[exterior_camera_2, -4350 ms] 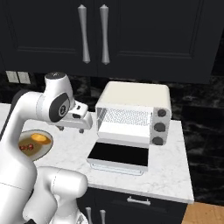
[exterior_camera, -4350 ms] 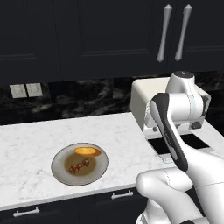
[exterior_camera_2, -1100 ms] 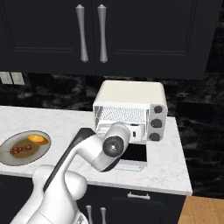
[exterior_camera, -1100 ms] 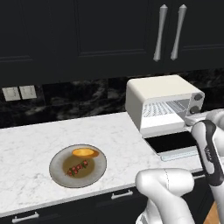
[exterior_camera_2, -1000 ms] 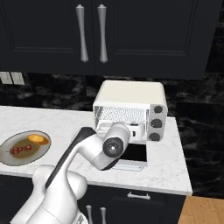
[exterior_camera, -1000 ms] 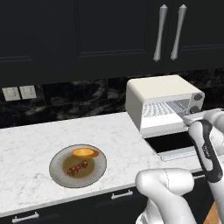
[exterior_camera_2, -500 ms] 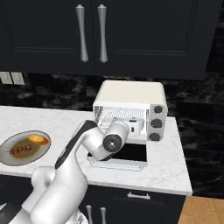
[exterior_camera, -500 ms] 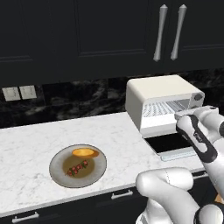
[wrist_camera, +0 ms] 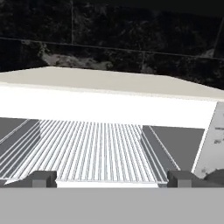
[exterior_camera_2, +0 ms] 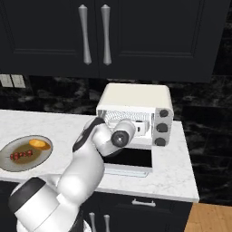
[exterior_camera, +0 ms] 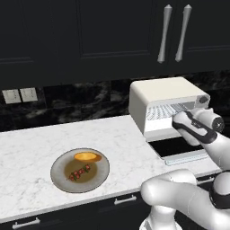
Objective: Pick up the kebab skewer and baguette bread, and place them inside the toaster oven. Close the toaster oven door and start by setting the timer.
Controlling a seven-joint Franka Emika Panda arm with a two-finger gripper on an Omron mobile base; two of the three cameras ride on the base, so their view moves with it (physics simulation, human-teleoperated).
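Two dark finger tips of the gripper (wrist_camera: 109,179) rise at the bottom edge of the hand view, set wide apart with nothing between them, facing the wire rack (wrist_camera: 87,151) inside the cream-white toaster oven with a rounded top (exterior_camera: 166,105). In the left base view the oven sits at the right of the frame on the white marbled counter (exterior_camera: 31,148), with its dark glass door in a cream frame (exterior_camera: 182,148) folded down flat in front of it. The white arm's hand is at the oven mouth, just above that door; whether it touches the rack is hard to tell. At lower left of the same view a round grey plate (exterior_camera: 60,177) holds the small golden-orange oval baguette piece (exterior_camera: 87,157) toward its upper edge and, just beside it, the thin kebab skewer with red and dark green chunks (exterior_camera: 79,173). Both are well apart from the oven. Dark knobs (exterior_camera_2: 161,127) line the oven's right side in the right base view.
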